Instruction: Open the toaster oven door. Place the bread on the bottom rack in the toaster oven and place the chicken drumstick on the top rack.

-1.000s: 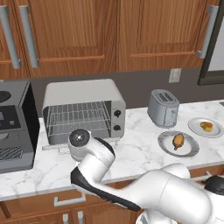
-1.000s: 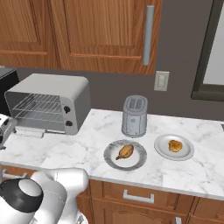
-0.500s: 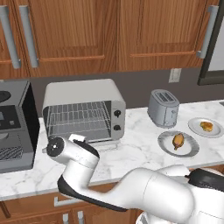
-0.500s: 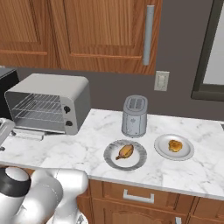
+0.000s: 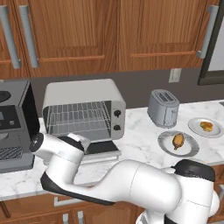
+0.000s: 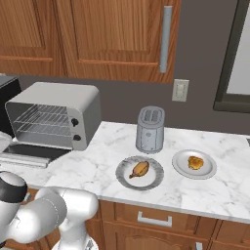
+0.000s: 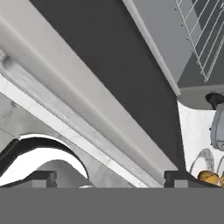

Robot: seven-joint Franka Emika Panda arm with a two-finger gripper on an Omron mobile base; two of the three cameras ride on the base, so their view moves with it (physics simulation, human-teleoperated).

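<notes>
The silver toaster oven [image 5: 83,109] [image 6: 53,114] stands with its door [image 5: 101,148] [image 7: 122,78] folded partly down, and two wire racks [image 5: 78,118] show inside. My gripper [image 7: 111,178] hangs low over the door's front edge by the silver handle [image 7: 65,96]; it is open and holds nothing. My hand [image 5: 81,142] sits at the door's left front corner. The bread [image 5: 206,126] [image 6: 195,162] lies on a plate at the right. The chicken drumstick [image 5: 177,140] [image 6: 140,169] [image 7: 208,177] lies on a grey plate nearer the middle.
A grey pop-up toaster [image 5: 162,107] [image 6: 150,129] stands between the oven and the plates. A black coffee machine [image 5: 13,127] is just left of the oven. Wooden cabinets [image 5: 109,30] hang above the marble counter [image 6: 88,168].
My arm has swung left and lower along the counter front, bringing the hand to the open door's left front corner. The door has come down further; the bread and drumstick have not moved.
</notes>
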